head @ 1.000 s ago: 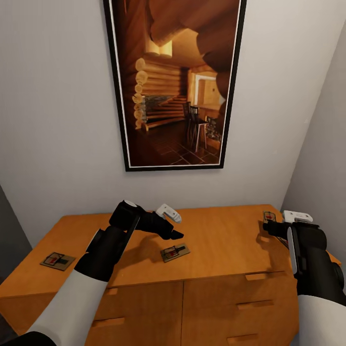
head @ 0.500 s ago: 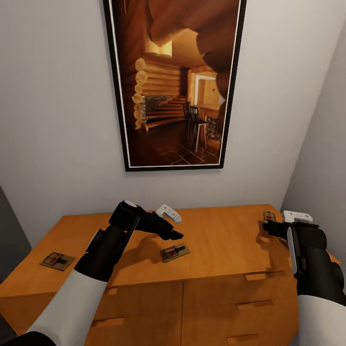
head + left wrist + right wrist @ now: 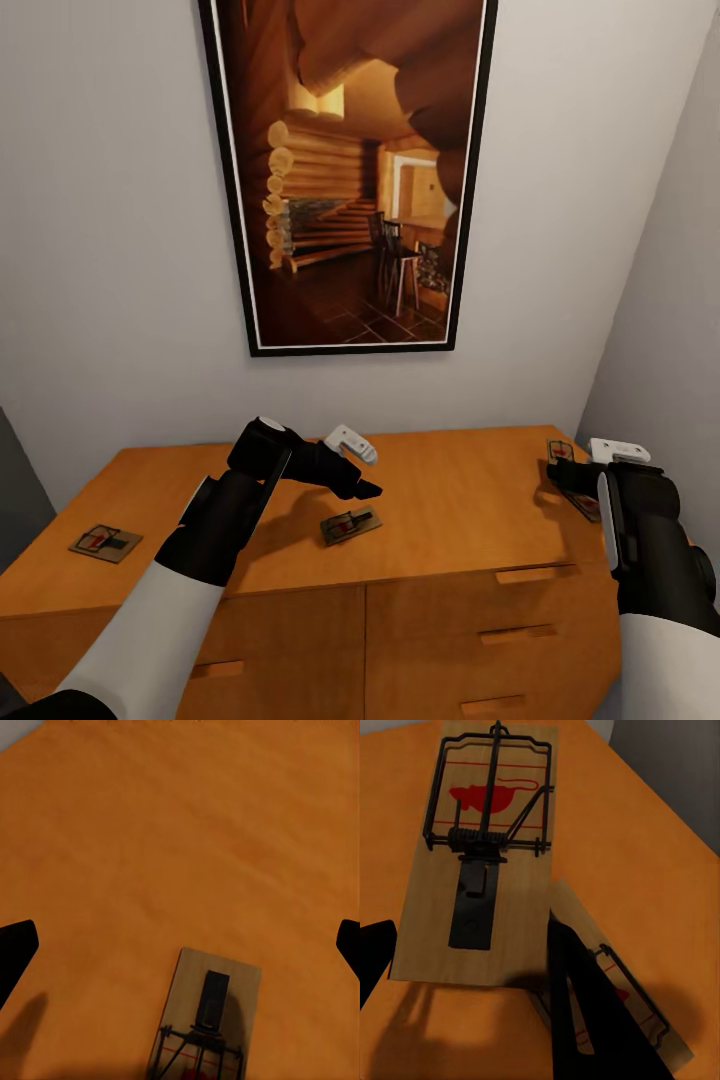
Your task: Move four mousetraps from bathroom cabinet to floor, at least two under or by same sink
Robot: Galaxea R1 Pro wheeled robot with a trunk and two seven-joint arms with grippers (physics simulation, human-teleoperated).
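Presently listed, by position on or above the orange-brown wooden cabinet top [image 3: 450,480]:

Item 1: flat tan wooden mousetrap with dark wire and a red mark [image 3: 105,542], lying near the cabinet's left front corner, well apart from both arms.

Item 2: second tan wooden mousetrap [image 3: 350,524], lying flat at mid-top near the front edge. In the left wrist view the same board [image 3: 204,1020] lies between the two black fingertips, farther from the camera than their tips, touched by neither.

Item 3: third tan mousetrap [image 3: 560,450], held in the right gripper above the right part of the top. In the right wrist view it [image 3: 484,855] is held off the top, with its red mouse print and spring bar plain to see.

Item 4: fourth mousetrap [image 3: 615,997], overlapped at one corner by item 3 and partly hidden behind a dark finger [image 3: 585,1020].

Left gripper [image 3: 360,470]: black-and-white, hovering above item 2, fingers spread apart, holding nothing.

Right gripper [image 3: 570,470]: black, holding item 3 between its fingers, above item 4; one finger crosses in front of item 4.

Also present: tall black-framed picture of a log-cabin interior [image 3: 345,175] on the pale wall above; cabinet drawers with thin handles [image 3: 520,575] below the top.
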